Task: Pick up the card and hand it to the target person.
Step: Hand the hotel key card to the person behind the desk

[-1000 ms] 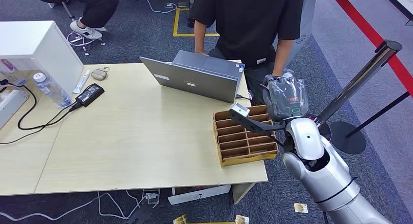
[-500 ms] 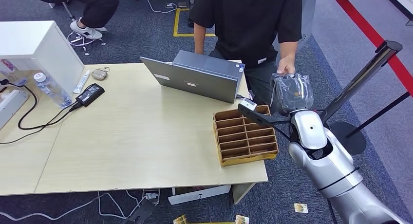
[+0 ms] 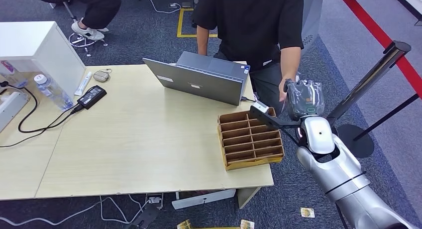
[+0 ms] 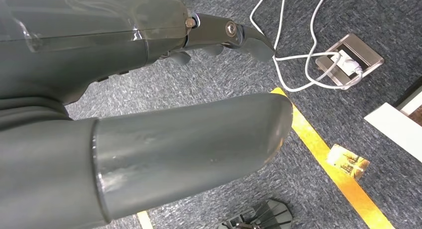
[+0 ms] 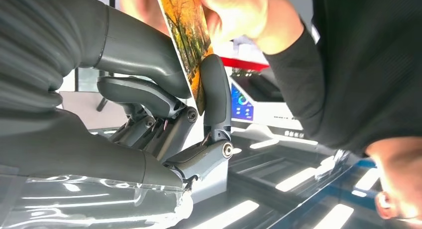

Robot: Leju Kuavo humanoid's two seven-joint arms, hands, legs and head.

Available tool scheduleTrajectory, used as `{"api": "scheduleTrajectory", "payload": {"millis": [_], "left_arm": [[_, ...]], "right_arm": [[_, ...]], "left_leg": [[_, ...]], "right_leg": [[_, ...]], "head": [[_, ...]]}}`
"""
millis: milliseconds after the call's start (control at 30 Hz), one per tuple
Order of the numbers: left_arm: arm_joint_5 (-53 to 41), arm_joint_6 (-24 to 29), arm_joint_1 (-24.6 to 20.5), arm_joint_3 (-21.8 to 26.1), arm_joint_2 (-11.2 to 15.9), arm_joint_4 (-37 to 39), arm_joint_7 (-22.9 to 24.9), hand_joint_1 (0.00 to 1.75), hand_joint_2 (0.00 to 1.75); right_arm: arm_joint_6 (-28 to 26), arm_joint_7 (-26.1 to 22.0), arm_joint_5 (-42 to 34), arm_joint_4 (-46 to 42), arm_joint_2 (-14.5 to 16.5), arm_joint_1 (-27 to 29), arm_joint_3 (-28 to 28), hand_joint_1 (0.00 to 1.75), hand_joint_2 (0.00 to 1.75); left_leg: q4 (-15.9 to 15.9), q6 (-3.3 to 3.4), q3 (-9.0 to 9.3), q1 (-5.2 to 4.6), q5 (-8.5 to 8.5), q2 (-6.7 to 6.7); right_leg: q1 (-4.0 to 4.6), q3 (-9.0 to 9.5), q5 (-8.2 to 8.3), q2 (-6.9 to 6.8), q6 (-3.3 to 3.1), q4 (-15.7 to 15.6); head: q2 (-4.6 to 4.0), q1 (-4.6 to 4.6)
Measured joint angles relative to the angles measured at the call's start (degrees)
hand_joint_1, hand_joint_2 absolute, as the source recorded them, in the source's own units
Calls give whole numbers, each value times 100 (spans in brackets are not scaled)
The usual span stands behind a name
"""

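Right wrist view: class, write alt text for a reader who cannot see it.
The robot's right hand pinches a card printed with autumn trees between thumb and finger, while a person's hand grips the card's other end. The person wears a black sleeve.

From my seat, the right arm (image 3: 343, 184) reads as glossy silver shells with a thin dark seam ringing the upper segment and black gaps at the joints. A dark bracket with a small pale block at its tip juts off near the wrist. The right hand (image 3: 303, 98) is grey under a crinkled clear plastic cover, with a small green mark near its base. Close up, the right hand's fingers (image 5: 215, 99) are dark grey — smooth rounded segments pinned by a silver screw, with metal links at the knuckles. The left hand (image 4: 149, 89) shows a thick, smooth grey thumb, a glossy cover and darker fingers — two bolt heads at the hinge.
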Motion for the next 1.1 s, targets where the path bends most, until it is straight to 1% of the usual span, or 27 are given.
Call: {"api": "scheduleTrajectory", "payload": {"millis": [167, 300, 367, 433, 500, 733, 1000, 1100], "left_arm": [[-12, 2, 1, 0, 0, 0, 14, 0, 0], [-14, 2, 1, 0, 0, 0, 21, 0, 0], [-14, 2, 1, 0, 0, 0, 21, 0, 0], [-14, 2, 1, 0, 0, 0, 20, 0, 0], [-14, 2, 1, 0, 0, 0, 20, 0, 0], [-18, 0, 2, 0, 0, 0, 25, 0, 0], [-30, 0, 2, 0, 0, 0, 26, 0, 0], [-22, 16, 25, 0, 0, 0, 14, 0, 0]], "right_arm": [[-251, 114, 99, 102, -14, 23, -44, 147, 175], [-318, 151, 140, 179, -22, 59, -120, 135, 175], [-322, 156, 143, 217, -24, 77, -145, 84, 175], [-321, 158, 150, 256, -26, 98, -164, 18, 175], [-312, 157, 161, 297, -31, 119, -175, 0, 175], [-125, 141, 110, 417, -38, 162, -176, 0, 175], [-231, 139, -47, 458, -35, 201, -185, 0, 175], [-1372, 68, -141, 316, 1, 419, -380, 0, 175]], "left_leg": [[0, 0, 1, 0, 0, 1], [1, 0, 1, 0, 0, 0], [1, 0, 1, 0, 0, 0], [1, 0, 1, 0, 0, 1], [1, 0, 0, 0, 0, 1], [1, 0, 0, 0, 0, 1], [1, 0, 0, 0, 0, 1], [1, 0, -1, 0, 0, 0]], "right_leg": [[0, 0, 0, 0, 0, 0], [0, 0, 0, 0, 0, 0], [0, 0, 0, 0, 0, 0], [0, 0, 0, 0, 0, 0], [0, 0, 0, 0, 0, 0], [0, 0, 0, 0, 0, 0], [0, 1, 0, 0, 0, 0], [0, 1, 0, -2, 0, 0]], "head": [[1, -1], [1, 0], [1, 0], [1, 0], [1, -1], [1, -1], [0, 0], [1, -1]]}}
